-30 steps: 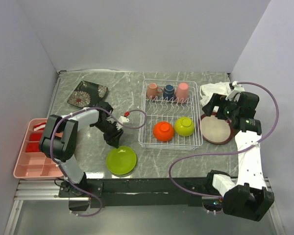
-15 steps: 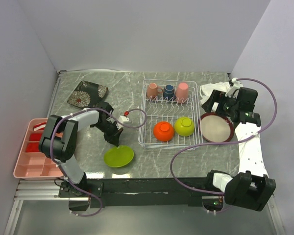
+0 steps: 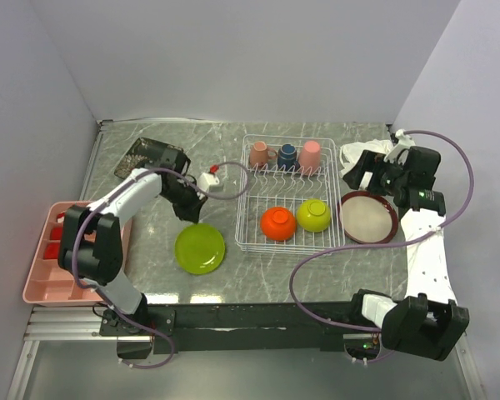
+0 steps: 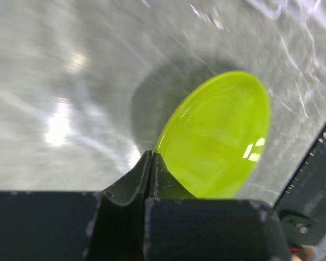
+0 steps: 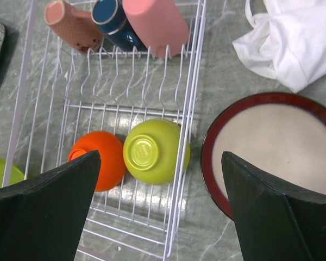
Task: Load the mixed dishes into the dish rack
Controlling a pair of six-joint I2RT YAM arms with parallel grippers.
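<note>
My left gripper point(image 3: 188, 213) is shut on the rim of the lime green plate point(image 3: 200, 248), left of the dish rack point(image 3: 244, 200). In the left wrist view the fingers point(image 4: 158, 176) pinch the plate point(image 4: 217, 136), which tilts above its shadow. My right gripper point(image 3: 372, 178) is open and empty above the rack's right edge point(image 5: 198, 65) and the brown plate point(image 3: 368, 217), which lies flat on the table point(image 5: 277, 147). The rack holds a salmon cup point(image 3: 259, 153), navy cup point(image 3: 287, 154), pink cup point(image 3: 310, 155), orange bowl point(image 3: 277, 222) and lime bowl point(image 3: 313, 215). The black floral plate point(image 3: 150, 153) lies back left, partly hidden by my left arm.
A white cloth point(image 3: 362, 155) lies behind the brown plate at the back right. A pink divided tray point(image 3: 46, 267) sits off the table's left edge. Grey walls close the back and both sides. A cable loops from each arm over the table.
My left gripper has lifted the lime plate by its rim and drawn it back. The brown plate has settled flat, and my right gripper has barely moved.
</note>
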